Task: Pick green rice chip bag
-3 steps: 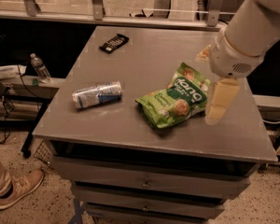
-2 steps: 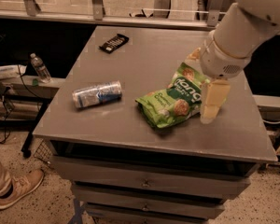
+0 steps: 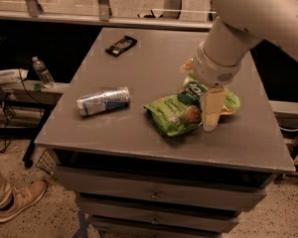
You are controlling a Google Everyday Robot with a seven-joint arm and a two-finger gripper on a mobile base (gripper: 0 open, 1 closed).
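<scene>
Drawers front the one grey table (image 3: 114,138), where one green rice chip bag (image 3: 171,114) lies flat right of centre, its long axis running from near-left to far-right with the dark label toward the far end. One silver-blue can (image 3: 103,101) rests on its side, apart to the left. The single gripper (image 3: 209,109) hangs low over the bag's right half, fully open and grasping nothing. Farther back, one black packet (image 3: 121,45) lies near the far-left corner.
</scene>
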